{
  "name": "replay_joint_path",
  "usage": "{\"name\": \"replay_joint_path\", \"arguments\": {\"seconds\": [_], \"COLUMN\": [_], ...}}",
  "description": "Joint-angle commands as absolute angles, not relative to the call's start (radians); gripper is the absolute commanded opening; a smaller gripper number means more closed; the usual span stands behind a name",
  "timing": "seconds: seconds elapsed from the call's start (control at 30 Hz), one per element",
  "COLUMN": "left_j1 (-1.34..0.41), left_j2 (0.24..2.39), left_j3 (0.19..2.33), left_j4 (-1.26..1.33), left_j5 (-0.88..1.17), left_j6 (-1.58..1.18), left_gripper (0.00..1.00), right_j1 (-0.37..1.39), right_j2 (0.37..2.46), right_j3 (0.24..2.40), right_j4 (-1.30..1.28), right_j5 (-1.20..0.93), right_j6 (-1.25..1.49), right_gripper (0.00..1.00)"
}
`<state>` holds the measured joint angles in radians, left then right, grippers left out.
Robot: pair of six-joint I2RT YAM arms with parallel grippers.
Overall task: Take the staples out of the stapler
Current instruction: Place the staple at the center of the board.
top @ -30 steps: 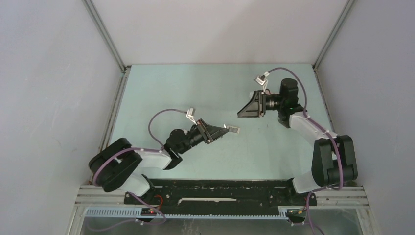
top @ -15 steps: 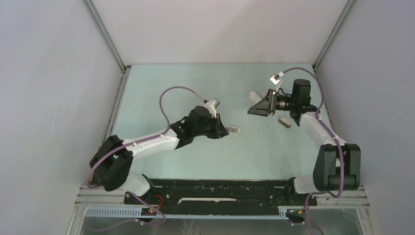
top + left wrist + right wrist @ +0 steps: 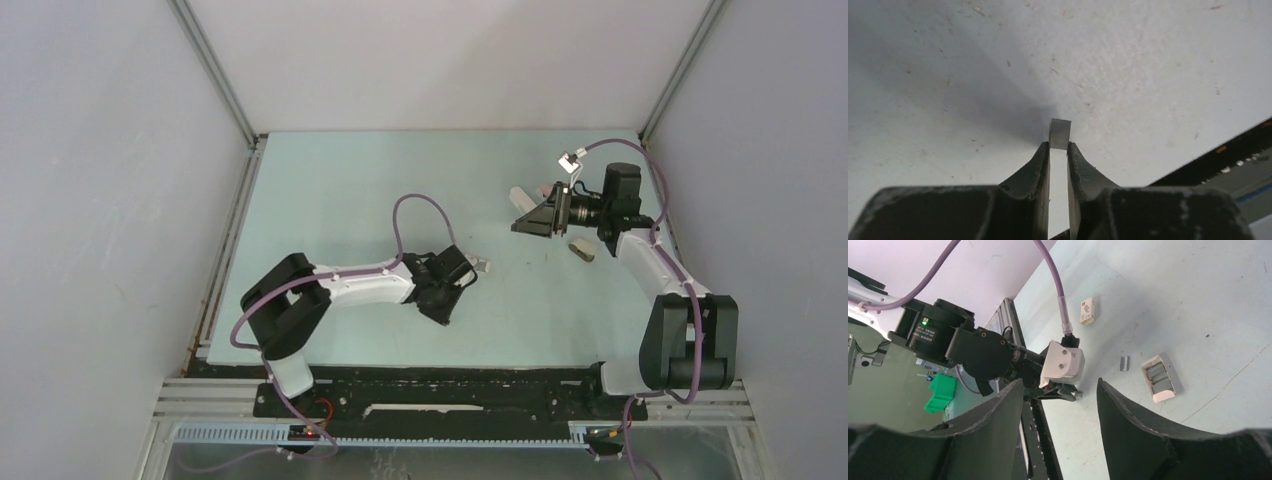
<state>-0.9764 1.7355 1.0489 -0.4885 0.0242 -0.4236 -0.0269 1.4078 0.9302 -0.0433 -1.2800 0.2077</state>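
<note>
The left claw (image 3: pixel 1058 146) pinches the staples (image 3: pixel 1059 132) only by its tips, so they could slip; the right claw (image 3: pixel 1058 386) stands open.

A: Kitchen, office, workshop?
B: A robotics lab test cell. Plain white panels (image 3: pixel 100 200) on aluminium posts (image 3: pixel 215 75) enclose a pale green tabletop (image 3: pixel 340 180). The cabled left arm (image 3: pixel 350 285) and right arm (image 3: pixel 650 265) stand on a black base plate (image 3: pixel 450 385), with a slotted cable duct (image 3: pixel 400 435) alongside.

- left arm (image 3: pixel 365 287): white shells, black joints, black base.
- right arm (image 3: pixel 648 262): same white-and-black build.
- purple cables (image 3: pixel 1049 267) run to white wrist housings (image 3: pixel 1064 362).
- left end effector (image 3: pixel 1058 146): matte black tapered fingers (image 3: pixel 1037 172).
</note>
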Motion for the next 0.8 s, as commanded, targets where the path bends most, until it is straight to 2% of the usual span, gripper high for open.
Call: {"name": "replay_joint_path", "arguments": {"seconds": [0.0,0.13,0.57,0.77], "left_j1": [-0.979,-0.983,-0.984,-0.982], "left_j2": [1.773,1.799,1.781,1.707], "left_j3": [1.135,1.152,1.142,1.078], "left_j4": [-0.566,-0.581,-0.573,-0.472], "left_j5": [-0.046,-0.054,-0.07,-0.086], "left_j6": [-0.372,-0.365,-0.368,-0.404], "left_gripper": [0.2,0.23,0.46,0.44], "right_j1": [-0.038,-0.041,-0.05,-0.052], "right_j2": [1.385,1.387,1.388,1.388], "right_j3": [0.97,0.97,0.969,0.969], "right_j4": [-0.051,-0.051,-0.051,-0.05], "right_j5": [-1.282,-1.284,-1.29,-1.294], "right_j6": [0.181,0.18,0.181,0.181], "right_gripper": [0.64,0.64,0.64,0.64]}}
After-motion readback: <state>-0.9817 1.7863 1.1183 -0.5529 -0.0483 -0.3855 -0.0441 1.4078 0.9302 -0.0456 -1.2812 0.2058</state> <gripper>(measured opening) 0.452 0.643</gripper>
